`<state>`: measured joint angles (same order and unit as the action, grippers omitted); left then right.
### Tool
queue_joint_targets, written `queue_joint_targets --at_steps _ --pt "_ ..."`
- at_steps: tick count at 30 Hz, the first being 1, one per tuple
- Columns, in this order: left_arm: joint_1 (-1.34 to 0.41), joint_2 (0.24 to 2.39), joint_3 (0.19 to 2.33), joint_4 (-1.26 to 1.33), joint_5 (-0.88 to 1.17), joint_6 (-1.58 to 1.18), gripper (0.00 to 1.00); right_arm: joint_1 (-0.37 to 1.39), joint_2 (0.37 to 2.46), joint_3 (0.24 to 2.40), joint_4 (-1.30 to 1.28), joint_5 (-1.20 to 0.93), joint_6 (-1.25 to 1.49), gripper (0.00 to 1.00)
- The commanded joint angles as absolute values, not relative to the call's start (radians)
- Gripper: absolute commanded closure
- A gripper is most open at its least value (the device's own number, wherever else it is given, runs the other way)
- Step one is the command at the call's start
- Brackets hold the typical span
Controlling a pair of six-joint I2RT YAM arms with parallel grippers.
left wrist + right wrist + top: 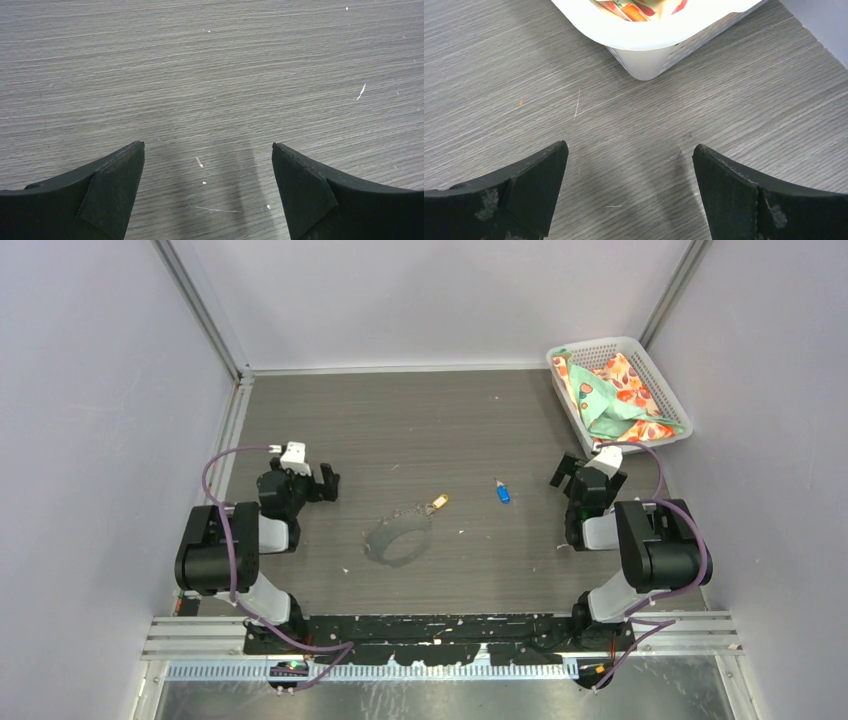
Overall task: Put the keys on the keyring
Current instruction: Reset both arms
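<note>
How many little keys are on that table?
2. The yellow-headed key lies by the far edge of the grey keyring; the blue-headed key lies alone to its right. None seems hidden.

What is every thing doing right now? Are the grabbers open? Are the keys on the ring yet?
Left gripper: open, empty.
Right gripper: open, empty.
Thin grey cord keyring: lying flat in a loop, not held.
Yellow-headed key: lying at the loop's far edge; threaded or not, cannot tell.
Blue-headed key: lying loose, apart from the loop.
White plastic basket: upright, holding a crumpled patterned cloth.
</note>
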<state>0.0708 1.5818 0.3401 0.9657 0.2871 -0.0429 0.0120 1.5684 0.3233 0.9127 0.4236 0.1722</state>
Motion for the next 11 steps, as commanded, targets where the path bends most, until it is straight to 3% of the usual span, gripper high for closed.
queue_joint_targets --at_steps 1,11 --pt "0.064 1.558 0.354 0.98 0.27 -0.015 0.0 0.014 1.554 0.337 0.988 0.413 0.186 0.0" --pt "0.05 1.554 0.362 0.957 0.252 -0.004 0.0 0.013 1.553 0.337 0.985 0.413 0.186 0.0"
